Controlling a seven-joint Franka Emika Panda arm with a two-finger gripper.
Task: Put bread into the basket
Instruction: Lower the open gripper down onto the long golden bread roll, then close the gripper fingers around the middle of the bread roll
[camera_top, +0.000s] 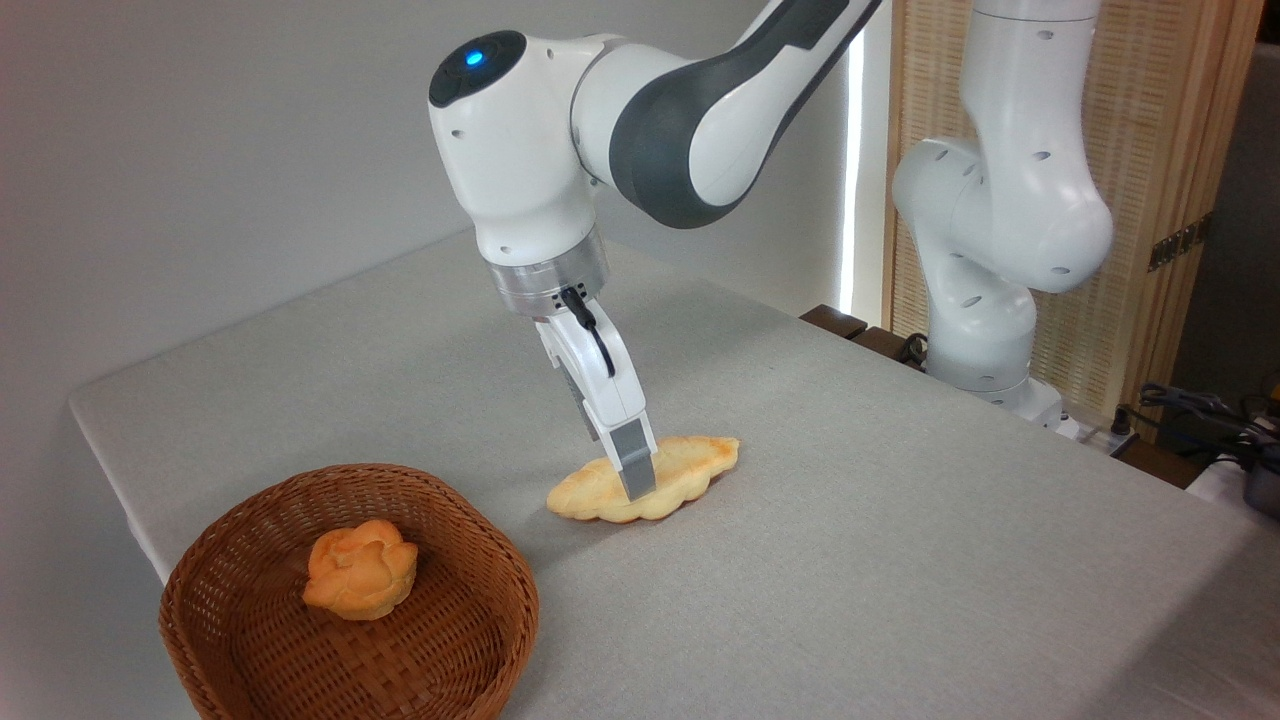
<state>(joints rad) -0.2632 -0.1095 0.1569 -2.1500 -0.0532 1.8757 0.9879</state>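
Two fingers (636, 478) are down at the middle of the bread (645, 479), one visible in front of the loaf; whether they are closed on it I cannot tell. That bread lies flat on the tabletop (900, 520), just right of and beyond the basket (250, 640), which holds a small orange bun (360, 568). It looks light but soft and crushable, so a gentle pinch across the narrow middle suits best.
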